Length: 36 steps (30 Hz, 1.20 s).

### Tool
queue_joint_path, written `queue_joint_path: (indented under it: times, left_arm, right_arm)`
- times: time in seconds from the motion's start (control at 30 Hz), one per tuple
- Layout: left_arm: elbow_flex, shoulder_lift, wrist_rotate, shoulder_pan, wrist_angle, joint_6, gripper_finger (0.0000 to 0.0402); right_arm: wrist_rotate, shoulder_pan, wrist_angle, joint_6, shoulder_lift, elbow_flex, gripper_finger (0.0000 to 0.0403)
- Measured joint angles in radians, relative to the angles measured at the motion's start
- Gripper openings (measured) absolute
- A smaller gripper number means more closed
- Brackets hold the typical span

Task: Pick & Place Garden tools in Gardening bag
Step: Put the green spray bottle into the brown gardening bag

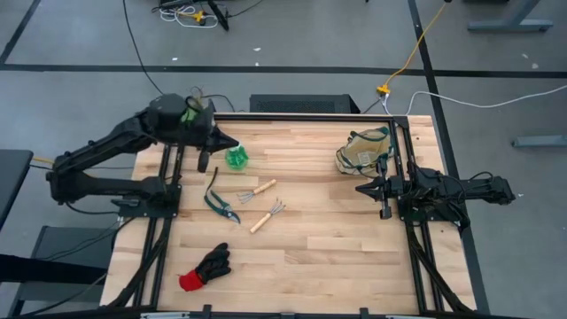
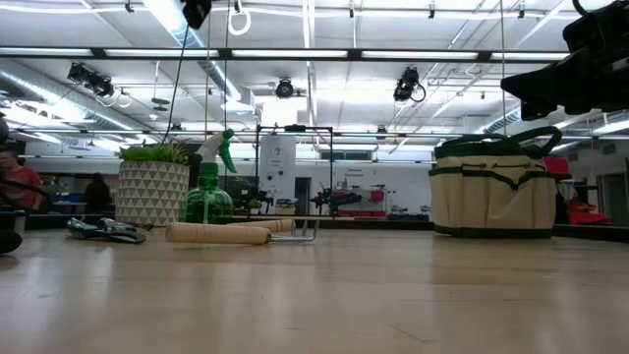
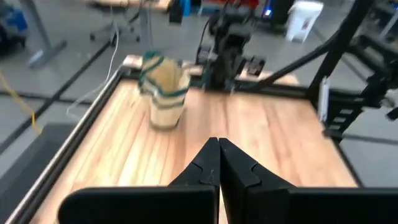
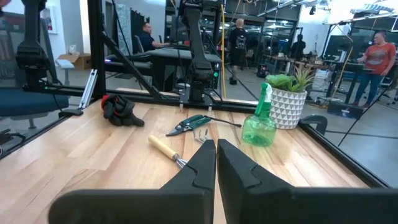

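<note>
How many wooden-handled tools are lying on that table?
2. One wooden-handled tool lies mid-table beside the pruning shears; the other lies just past it, farther from the spray bottle.

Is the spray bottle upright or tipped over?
Upright. The low view shows the spray bottle standing on its base on the table, nozzle on top; the right wrist view shows the same.

Two dark robot arms reach inward from opposite sides of the bench (image 1: 310,257). The left gripper (image 1: 236,142) hovers near its far corner, fingers (image 3: 208,163) pressed together. The right gripper (image 1: 361,188) waits at the bench's right edge, likewise closed.
</note>
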Motion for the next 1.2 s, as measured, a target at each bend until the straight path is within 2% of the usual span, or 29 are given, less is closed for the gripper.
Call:
queue_joint_path:
  times: [0.2, 0.43, 1.2]
  left_arm:
    - [0.000, 0.047, 0.043, 0.094, -0.080, 0.078, 0.0001]
    - [0.000, 0.103, 0.107, 0.178, -0.091, 0.170, 0.0001]
    - [0.000, 0.246, 0.110, 0.373, -0.213, 0.422, 0.0003]
  right_arm:
    - [0.000, 0.000, 0.000, 0.000, 0.000, 0.000, 0.0020]
    - [0.000, 0.000, 0.000, 0.000, 0.000, 0.000, 0.0020]
    - [0.000, 0.000, 0.000, 0.000, 0.000, 0.000, 0.0020]
